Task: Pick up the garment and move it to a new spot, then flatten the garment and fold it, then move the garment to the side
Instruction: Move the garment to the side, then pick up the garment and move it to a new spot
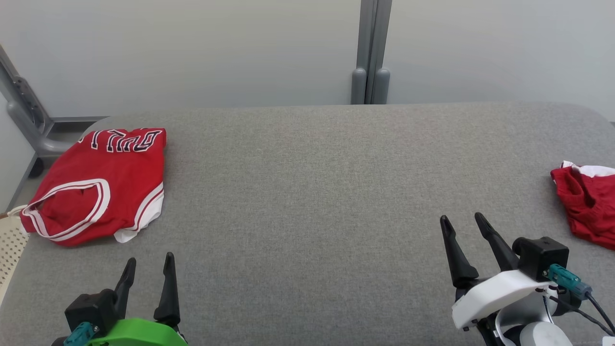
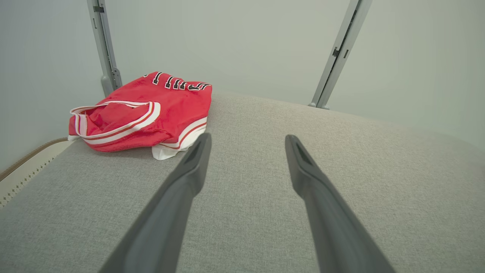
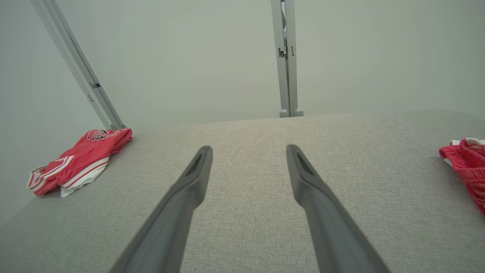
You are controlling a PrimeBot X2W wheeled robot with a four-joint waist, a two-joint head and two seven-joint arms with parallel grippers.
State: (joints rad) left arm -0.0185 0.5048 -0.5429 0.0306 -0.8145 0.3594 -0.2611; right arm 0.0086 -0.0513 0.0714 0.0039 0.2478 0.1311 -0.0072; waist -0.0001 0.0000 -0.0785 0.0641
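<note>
Garment (image 1: pixel 588 206), red with white trim, lies bunched at the right edge of the grey fabric surface (image 1: pixel 307 202). It is beyond my right gripper (image 1: pixel 462 217), off to its right and apart from it.

Findings, nearest first:
- My left gripper (image 1: pixel 150 258) sits low at the near left. Its fingers are spread to full width with nothing between them.
- My right gripper is likewise spread wide and empty, its fingers pointing out over plain fabric.
- Further out on the left, near the far corner, a red jersey (image 1: pixel 101 187) with black lettering lies folded into a compact shape. In my judgement it is dealt with and set aside.
- Beyond the surface stand a grey post (image 1: pixel 370 53) and a pale wall (image 1: pixel 192 48).

Assessment: the first step, the pick-up, is in hand and not yet begun. The next move calls for my right arm to swing outward to the bunched garment, come down over a raised fold and close on it. Part of the cloth runs past the frame edge and I cannot tell how it lies there. The grasp point therefore needs checking on approach.
</note>
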